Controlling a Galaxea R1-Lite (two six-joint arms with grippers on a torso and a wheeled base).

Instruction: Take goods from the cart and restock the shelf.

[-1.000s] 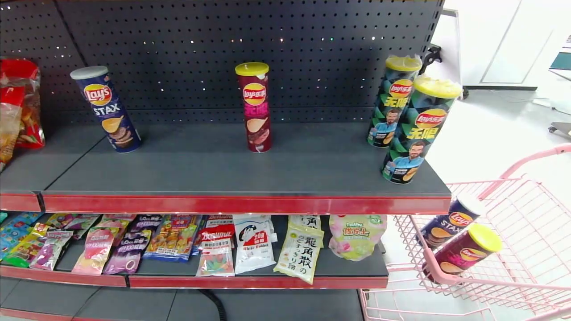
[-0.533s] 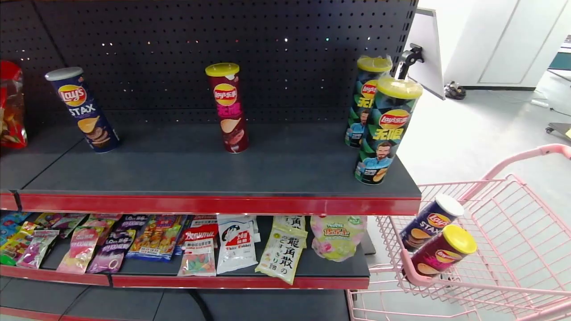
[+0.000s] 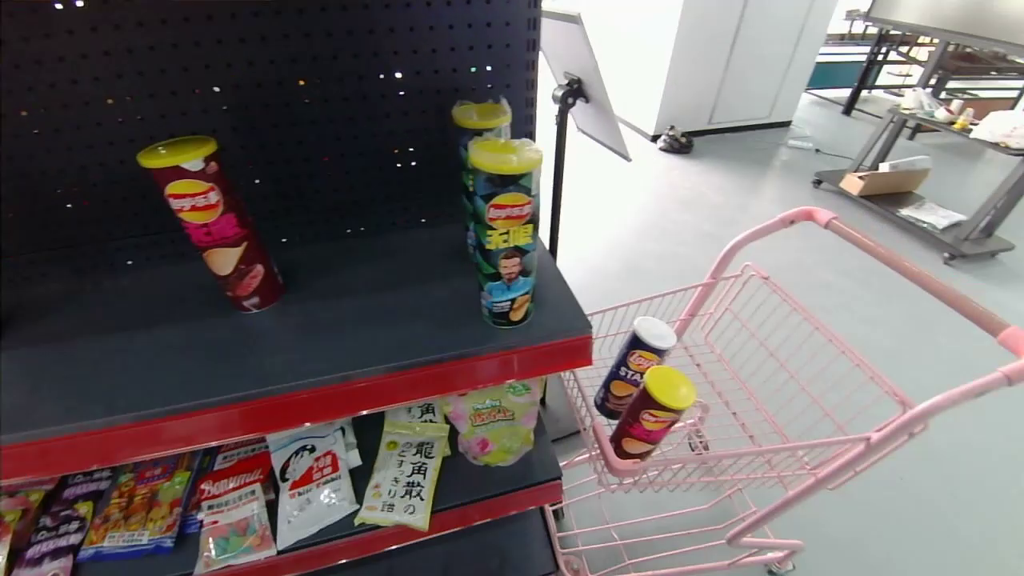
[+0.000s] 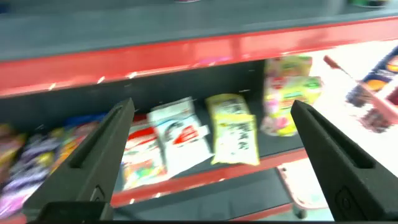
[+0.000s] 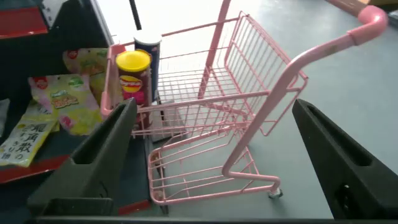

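A pink cart [image 3: 904, 270] stands right of the shelf. Two chip cans lean in its front corner: a blue can with a white lid [image 3: 634, 366] and a maroon can with a yellow lid [image 3: 652, 412]. On the dark upper shelf [image 3: 360, 320] stand a maroon can [image 3: 212, 224] and two green-black cans [image 3: 504, 232], one behind the other. My right gripper [image 5: 214, 162] hangs open short of the cart [image 5: 261, 93], facing it, with the maroon can [image 5: 134, 78] beyond it. My left gripper [image 4: 211, 162] is open and holds nothing, facing the lower shelf's snack bags [image 4: 233, 127].
Snack bags [image 3: 400, 480] lie in a row on the lower shelf under the red edge [image 3: 320, 392]. A white sign on a black stand [image 3: 576, 80] rises behind the shelf's end. Grey floor spreads around the cart, with a low trolley [image 3: 904, 200] far right.
The head camera has swung to the right, so the shelf's left part has left the picture and the whole cart has come in. The cans themselves have not moved.
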